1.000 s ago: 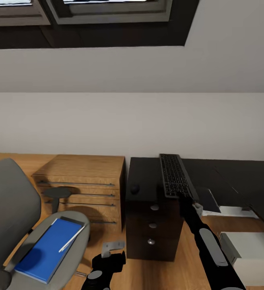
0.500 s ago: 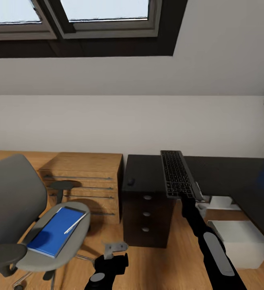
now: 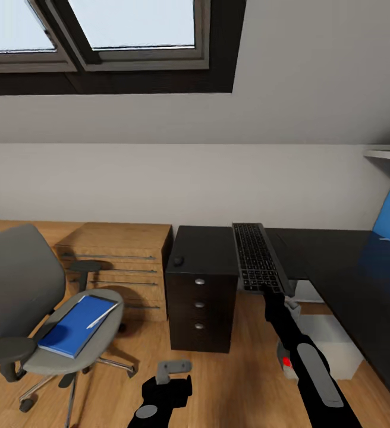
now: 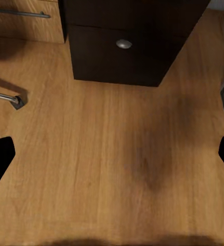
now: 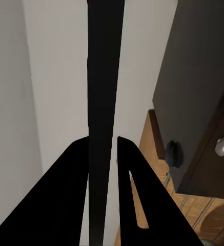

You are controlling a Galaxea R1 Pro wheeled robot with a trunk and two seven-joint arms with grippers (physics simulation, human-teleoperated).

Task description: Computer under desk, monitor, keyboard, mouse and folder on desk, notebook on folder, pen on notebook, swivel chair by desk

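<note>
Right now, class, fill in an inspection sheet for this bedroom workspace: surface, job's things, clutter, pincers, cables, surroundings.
Surface: long black L-shaped desk, three silver-knobbed drawers at its end.
Job's things: slim dark-grey keyboard held up edge-gripped over the desk; tiny black mouse on the desk above the drawers; flat bright-blue folder on the grey padded swivel chair, thin white pen on top; light-grey computer tower on the floor under the desk.
Clutter: nothing seen.
Pincers: right pincer shut on the keyboard; left pincer open over bare floor.
Cables: nothing seen.
Surroundings: low light-wood cabinet, skylight, wooden floor.
</note>
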